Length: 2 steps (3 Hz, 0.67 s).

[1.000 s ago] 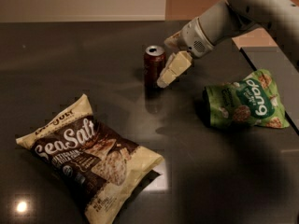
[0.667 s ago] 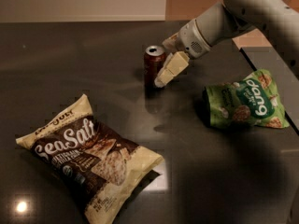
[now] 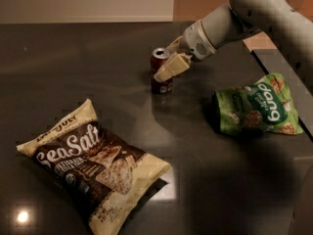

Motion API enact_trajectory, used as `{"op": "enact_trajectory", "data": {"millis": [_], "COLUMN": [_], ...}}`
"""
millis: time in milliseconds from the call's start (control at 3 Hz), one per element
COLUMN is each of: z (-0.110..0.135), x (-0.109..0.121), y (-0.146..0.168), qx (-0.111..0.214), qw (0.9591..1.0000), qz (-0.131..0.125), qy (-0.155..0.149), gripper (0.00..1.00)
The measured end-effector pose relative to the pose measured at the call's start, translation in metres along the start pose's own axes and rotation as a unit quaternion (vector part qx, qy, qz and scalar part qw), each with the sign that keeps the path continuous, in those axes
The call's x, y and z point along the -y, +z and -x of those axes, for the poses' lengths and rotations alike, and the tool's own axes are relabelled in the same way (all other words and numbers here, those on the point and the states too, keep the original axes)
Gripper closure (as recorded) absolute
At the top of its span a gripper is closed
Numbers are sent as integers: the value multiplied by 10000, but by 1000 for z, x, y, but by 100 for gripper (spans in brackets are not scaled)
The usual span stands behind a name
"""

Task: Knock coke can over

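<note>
So the coke can is standing upright on the dark desk in the upper middle of the frame, long axis straight up, not tipped yet. The end effector comes in from the upper right and sits right against the can's upper right side, overlapping it, and honestly I can't tell if it's open or closed. My guess: shove toward frame left, where the desk is bare; the Sea Salt chip bag lower left and green Dang bag at right are well apart.

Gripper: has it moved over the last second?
Yes. The gripper has shifted left, away from the green snack bag, and now overlaps the front of the upright coke can.
</note>
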<state>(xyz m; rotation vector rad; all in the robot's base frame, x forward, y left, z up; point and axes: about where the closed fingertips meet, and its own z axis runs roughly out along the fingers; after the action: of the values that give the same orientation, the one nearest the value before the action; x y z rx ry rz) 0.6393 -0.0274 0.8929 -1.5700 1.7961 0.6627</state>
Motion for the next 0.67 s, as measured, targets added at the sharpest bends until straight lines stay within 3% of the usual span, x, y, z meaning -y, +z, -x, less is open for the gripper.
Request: {"op": "enact_trajectory", "data": {"millis": [667], "z": [11], "x": [-5], "y": [-16], "qx": [175], "qw": [9998], "qz": [-34], "qy": [-7], "gripper": [82]}}
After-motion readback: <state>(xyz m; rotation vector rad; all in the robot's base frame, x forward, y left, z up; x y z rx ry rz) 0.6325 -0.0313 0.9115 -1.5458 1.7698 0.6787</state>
